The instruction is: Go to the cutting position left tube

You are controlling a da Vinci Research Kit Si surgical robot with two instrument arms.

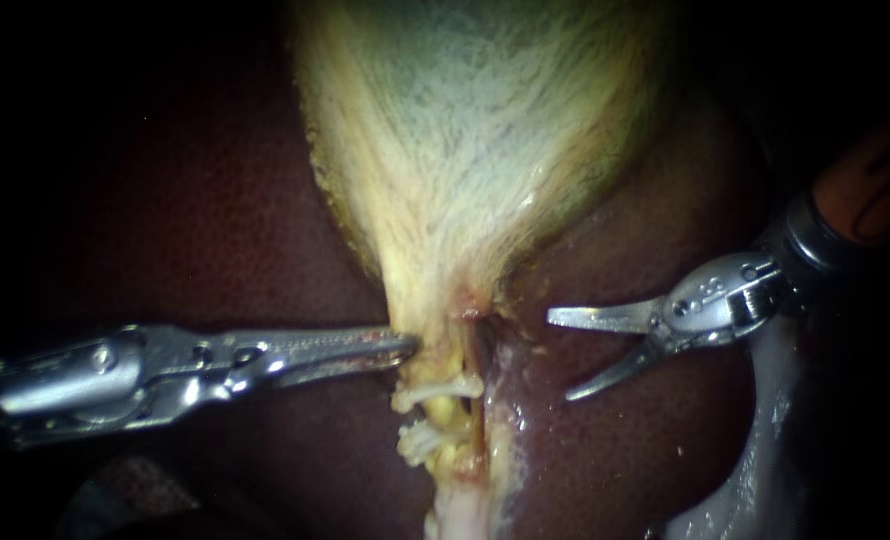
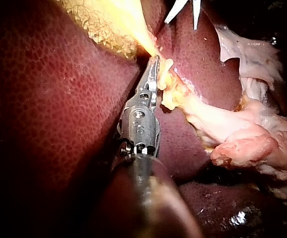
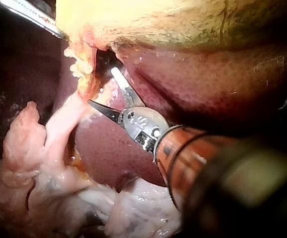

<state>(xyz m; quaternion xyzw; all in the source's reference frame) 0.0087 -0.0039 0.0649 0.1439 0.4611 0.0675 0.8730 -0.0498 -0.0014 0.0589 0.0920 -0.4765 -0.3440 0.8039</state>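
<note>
With jaws spread, the right instrument (image 1: 560, 357) should be eased from three o'clock onto the left tube (image 1: 447, 412), at six o'clock of the gallbladder (image 1: 465, 150); its neck is pinched by the left instrument (image 1: 410, 347).

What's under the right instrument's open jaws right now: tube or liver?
Bare liver shows under and between the open jaws of the right instrument; no tube lies between them. What sits directly beneath its wrist is covered.

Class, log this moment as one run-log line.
left instrument jaws shut on gallbladder neck | right instrument jaws open over liver, apart from neck
</note>
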